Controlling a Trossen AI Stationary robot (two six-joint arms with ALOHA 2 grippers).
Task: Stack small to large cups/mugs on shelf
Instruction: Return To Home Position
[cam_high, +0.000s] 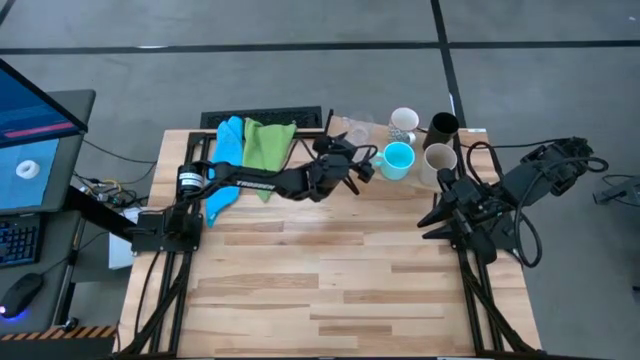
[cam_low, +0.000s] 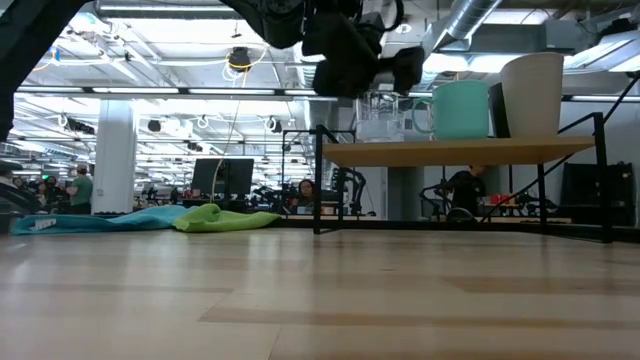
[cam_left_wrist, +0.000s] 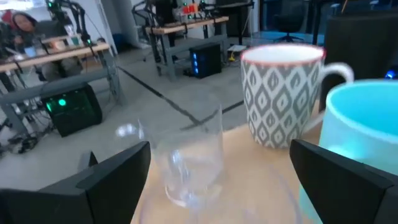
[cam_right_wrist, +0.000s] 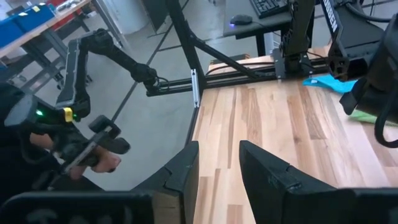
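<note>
From above, the shelf (cam_high: 420, 142) sits at the far right of the table (cam_high: 330, 280) and carries the whole group. The clear cups (cam_high: 360, 130) are at its left end, the white mug (cam_high: 403, 122) and black cup (cam_high: 441, 127) stand along the far edge, and the cyan mug (cam_high: 398, 160) and beige tumbler (cam_high: 438, 160) stand along the near edge. The mouths that face up show only bare insides. The left gripper (cam_high: 360, 160) hangs over the shelf's left end just beside the cyan mug. The right gripper (cam_high: 432, 218) sits off the shelf's near edge on the right. A blue cloth (cam_high: 228, 150) and a green cloth (cam_high: 268, 145) lie at the far left, and the near half of the table is open plank. From table height, the shelf board stands on thin legs with room beneath. The left gripper is above the clear cups without touching them, with the cyan mug and tumbler to the right. In the left wrist view, the jaws are spread wide on either side of a clear cup (cam_left_wrist: 193, 155), which looks empty. The patterned white mug is beyond it and the cyan mug is close by. In the right wrist view, the jaws are a narrow gap apart with nothing between them, above the table's left edge. Beyond that edge a person's hand (cam_right_wrist: 99, 162) holds a handle.
</note>
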